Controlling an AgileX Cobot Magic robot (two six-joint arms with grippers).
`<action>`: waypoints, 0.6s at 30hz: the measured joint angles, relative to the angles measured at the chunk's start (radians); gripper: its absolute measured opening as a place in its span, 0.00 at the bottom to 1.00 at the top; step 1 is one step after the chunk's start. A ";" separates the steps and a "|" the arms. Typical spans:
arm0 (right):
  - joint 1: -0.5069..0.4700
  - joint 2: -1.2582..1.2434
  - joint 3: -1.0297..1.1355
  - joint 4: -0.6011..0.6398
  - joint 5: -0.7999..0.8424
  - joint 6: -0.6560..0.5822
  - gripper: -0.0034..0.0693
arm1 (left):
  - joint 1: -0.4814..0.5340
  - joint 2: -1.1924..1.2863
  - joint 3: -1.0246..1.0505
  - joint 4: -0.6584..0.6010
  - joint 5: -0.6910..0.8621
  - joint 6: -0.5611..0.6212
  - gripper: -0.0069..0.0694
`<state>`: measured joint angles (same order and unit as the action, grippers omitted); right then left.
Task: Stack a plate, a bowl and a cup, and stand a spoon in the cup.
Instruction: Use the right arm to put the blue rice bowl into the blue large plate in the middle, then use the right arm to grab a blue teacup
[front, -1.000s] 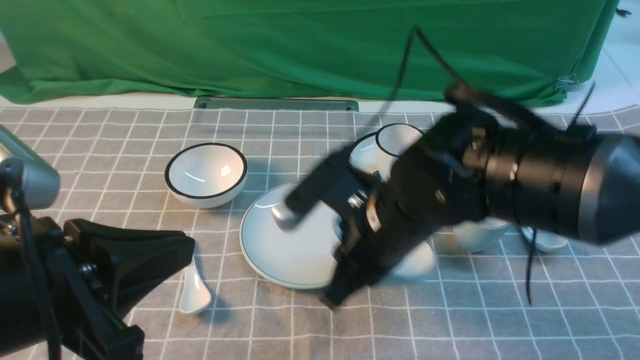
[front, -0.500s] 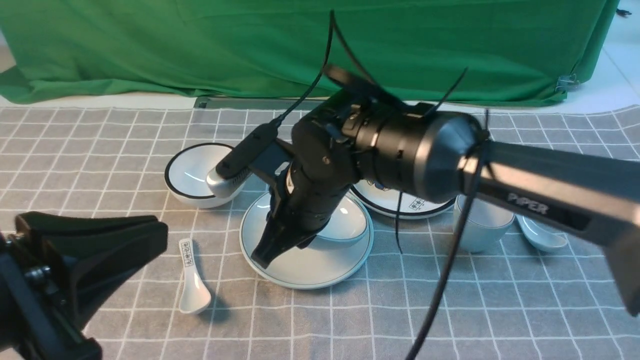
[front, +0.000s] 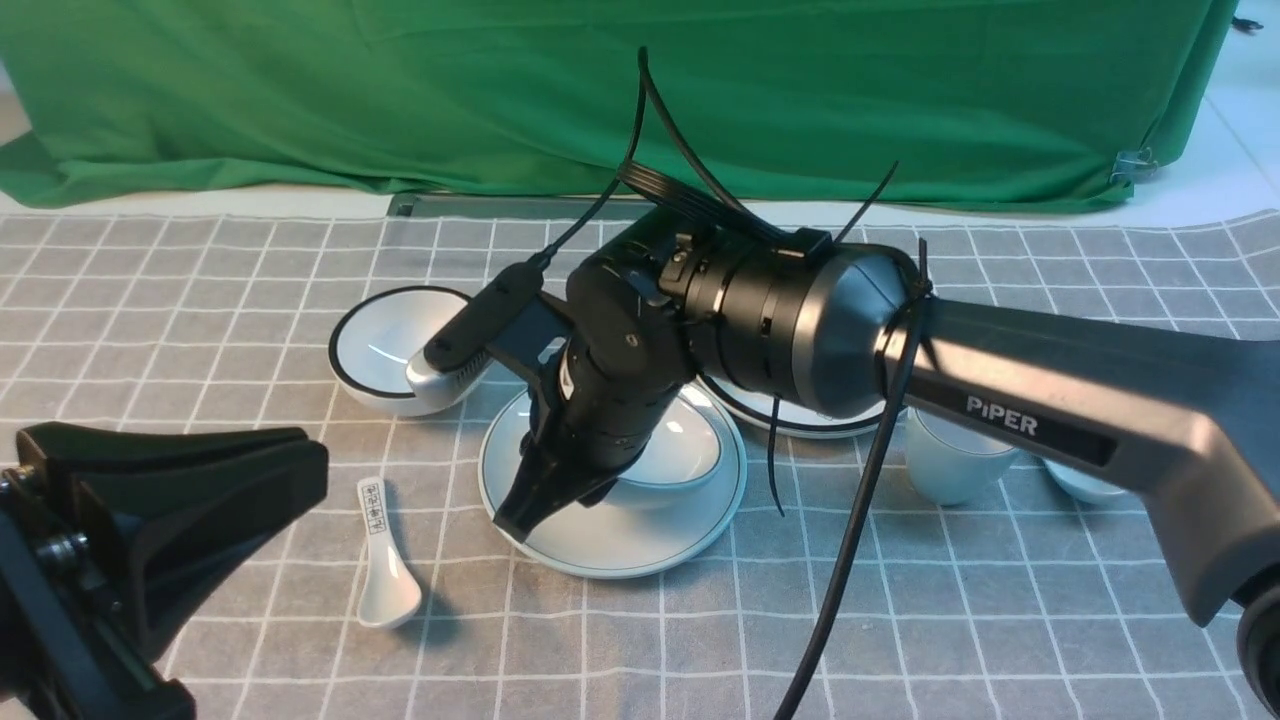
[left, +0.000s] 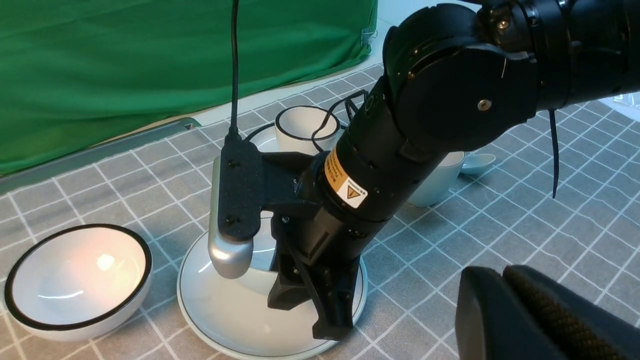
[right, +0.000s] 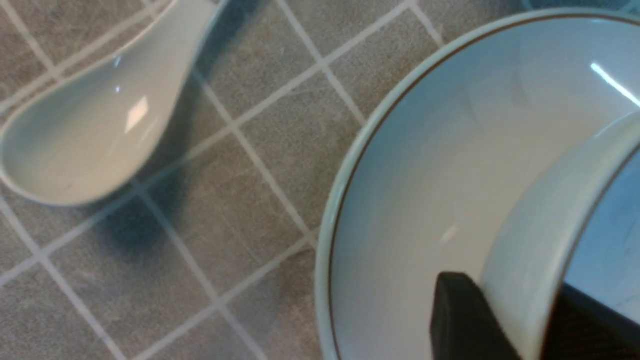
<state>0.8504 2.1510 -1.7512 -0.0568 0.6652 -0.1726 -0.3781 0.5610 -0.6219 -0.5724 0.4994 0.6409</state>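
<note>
White bowl (front: 672, 455) sits between the right claw's (right: 510, 305) fingertips, above the plate (front: 610, 540).

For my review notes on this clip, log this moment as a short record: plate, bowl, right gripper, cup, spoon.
plate: flat on the cloth
bowl: over the plate, rim between the right gripper's fingers
right gripper: at the bowl's near side; grip or release unclear
cup: off the stack, right of the plate
spoon: beside the cup, partly hidden
</note>
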 joint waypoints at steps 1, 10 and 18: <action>0.001 0.000 0.000 0.000 -0.005 0.000 0.38 | 0.000 0.000 0.000 0.000 0.000 0.000 0.11; 0.002 0.000 0.000 0.001 -0.013 0.064 0.70 | 0.000 0.000 0.000 0.000 0.003 0.000 0.11; 0.017 -0.074 -0.015 -0.001 0.037 0.073 0.75 | 0.000 0.000 0.000 0.002 0.016 0.000 0.11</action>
<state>0.8669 2.0769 -1.7659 -0.0578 0.7021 -0.0993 -0.3781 0.5610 -0.6219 -0.5702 0.5156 0.6409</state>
